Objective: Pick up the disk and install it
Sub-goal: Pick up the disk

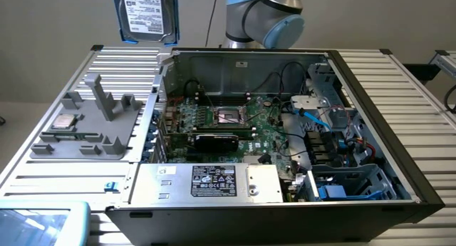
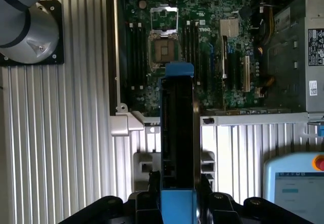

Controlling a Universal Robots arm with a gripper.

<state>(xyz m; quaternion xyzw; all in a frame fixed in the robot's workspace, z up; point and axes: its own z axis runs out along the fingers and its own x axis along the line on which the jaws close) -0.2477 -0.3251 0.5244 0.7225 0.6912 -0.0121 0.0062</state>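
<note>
One grey fixture [image 1: 89,126] sits on the table [image 1: 42,166] at the exterior view's left, with a small silver chip [image 1: 65,121] lying on it; a pendant [image 1: 39,222] shows at the near left corner; above and behind the fixture the disk [image 1: 146,14] hangs in the air, upright, its white label toward the camera and blue rails down both sides, clear of the table and of all that lies on it; to its right stands the arm [image 1: 267,16], behind the open case [image 1: 249,224]; inside the case lie the motherboard [image 1: 235,120], a grey box [image 1: 206,182] with a sticker at the near wall, and a drive cage [image 1: 349,184] at the right; in the wrist view the gripper [image 2: 177,198] is clamped on the disk [image 2: 177,127], seen edge-on; the fingers [image 2: 152,191] press its two broad faces at one end, one on each side, and the rest juts out past the fingertips, with the fixture, the case's wall and the motherboard below it.
</note>
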